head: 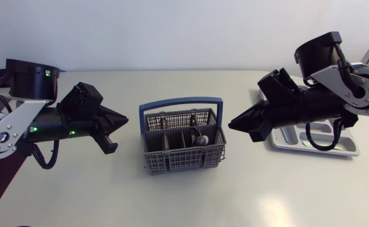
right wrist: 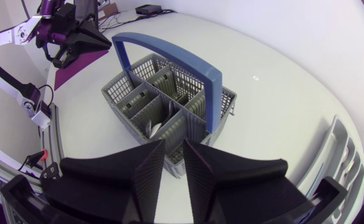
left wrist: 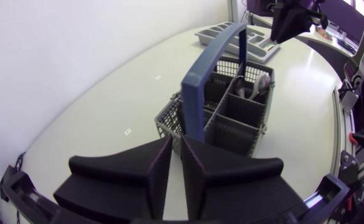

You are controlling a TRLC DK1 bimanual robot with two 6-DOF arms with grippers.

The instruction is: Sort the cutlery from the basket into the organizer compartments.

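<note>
My left tool (left wrist: pixel 175 142) hangs just short of the grey cutlery basket (head: pixel 184 161), its two wedge fingers pressed almost together on nothing. The basket stands mid-bench between both arms, its blue handle (head: pixel 181 101) arching across the top. At least one metal piece, seemingly a spoon (head: pixel 200 139), stands in a compartment on the side nearer my right arm; whether more cutlery lies in the other cells I cannot tell. My right tool (right wrist: pixel 174 146) points at the basket from the other side, likewise closed and carrying nothing, and apart from the rim. Behind that arm, the grey organizer (head: pixel 323 151) lies at the far right of the bench, partly hidden.

As I judge it, the sort has begun. The right arm suits the next pick: spread the fingers first, come down from above beside the handle rather than under it, and pinch the spoon high on its exposed end so the mesh walls do not snag the fingers.
</note>
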